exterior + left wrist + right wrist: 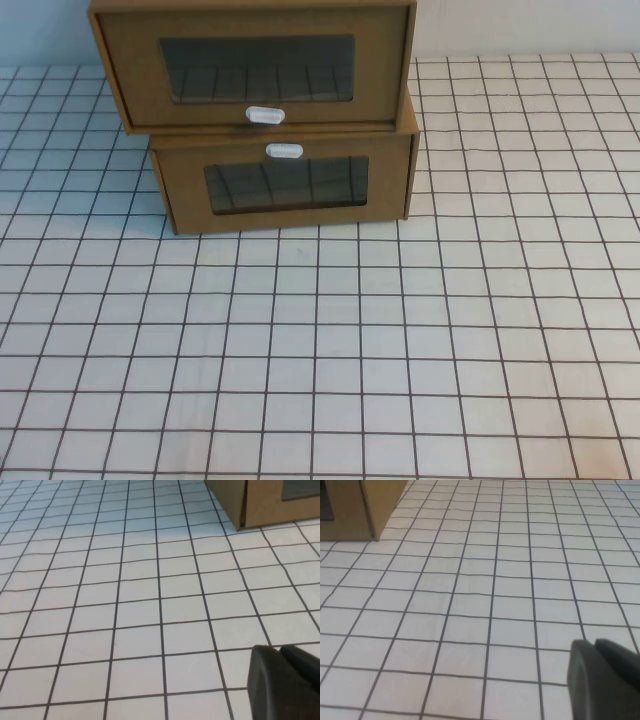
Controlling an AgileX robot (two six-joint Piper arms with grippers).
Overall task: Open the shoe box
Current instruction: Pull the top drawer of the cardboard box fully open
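Here, shoe boxes (330, 115) stand well beyond left gripper (279, 655) (state unclear) and right gripper (595, 647), jaws closed.

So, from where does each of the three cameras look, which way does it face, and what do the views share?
High view: raised on the robot's side, angled down at the table, with the upper box stacked on the lower box; no arm shows.
Left wrist view: on the left arm, low over the table, facing the lower box's left front corner; left hand in the foreground.
Right wrist view: mirrored, facing its right front corner; right hand, shut, in the foreground.
Shared: all show the table and lower box.
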